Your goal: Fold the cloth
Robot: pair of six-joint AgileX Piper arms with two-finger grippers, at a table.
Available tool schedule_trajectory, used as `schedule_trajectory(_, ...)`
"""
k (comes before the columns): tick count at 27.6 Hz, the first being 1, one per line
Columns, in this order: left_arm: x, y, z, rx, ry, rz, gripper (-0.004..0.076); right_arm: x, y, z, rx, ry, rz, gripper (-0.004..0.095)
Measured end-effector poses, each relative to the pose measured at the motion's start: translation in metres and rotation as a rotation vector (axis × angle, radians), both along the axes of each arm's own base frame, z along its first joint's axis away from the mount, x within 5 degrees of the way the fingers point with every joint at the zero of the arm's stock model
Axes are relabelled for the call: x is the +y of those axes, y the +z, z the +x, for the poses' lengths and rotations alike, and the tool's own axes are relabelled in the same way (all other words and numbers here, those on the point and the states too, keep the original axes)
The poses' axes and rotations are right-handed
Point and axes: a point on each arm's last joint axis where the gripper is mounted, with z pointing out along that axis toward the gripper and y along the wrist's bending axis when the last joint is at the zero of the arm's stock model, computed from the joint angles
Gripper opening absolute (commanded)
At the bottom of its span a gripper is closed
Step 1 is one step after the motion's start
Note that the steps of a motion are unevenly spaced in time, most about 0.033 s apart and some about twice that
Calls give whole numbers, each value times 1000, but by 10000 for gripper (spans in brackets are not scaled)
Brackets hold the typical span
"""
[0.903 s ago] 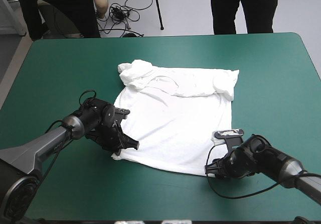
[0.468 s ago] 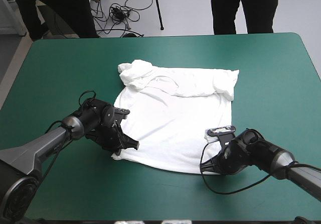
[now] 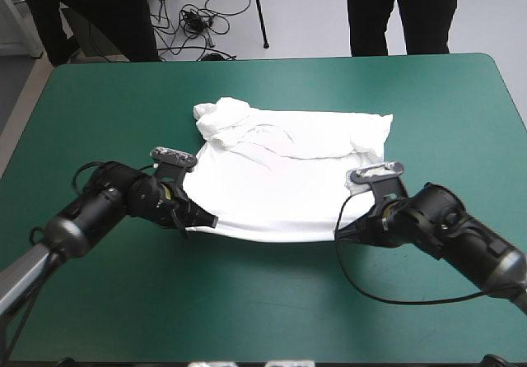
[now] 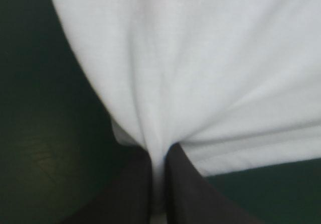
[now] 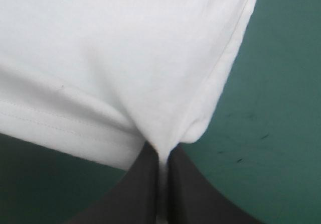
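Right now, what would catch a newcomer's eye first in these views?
The white T-shirt lies at the middle of the teal-green cover, its sleeves bunched toward the far edge. The left gripper and right gripper each pinch a near hem corner, the hem stretched between them.

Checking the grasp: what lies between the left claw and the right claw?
The near hem of the T-shirt, pinched at its corners by the left claw and the right claw; the high view shows it.
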Motion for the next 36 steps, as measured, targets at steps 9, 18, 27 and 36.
schedule_trajectory(9, 27, 120, -53, -329, -43, -134, -9, -25, 121, -24, -246, 2, 99, -17)
schedule_trajectory(18, 40, 222, -95, -621, -162, -260, -9, -52, 222, -58, -542, 52, 236, -16)
schedule_trajectory(27, 65, 306, -154, -978, -232, -391, -9, -83, 294, -102, -871, 103, 393, -16)
schedule_trajectory(36, 79, 357, -205, -1329, -325, -586, -9, -102, 338, -142, -1175, 194, 557, -15)
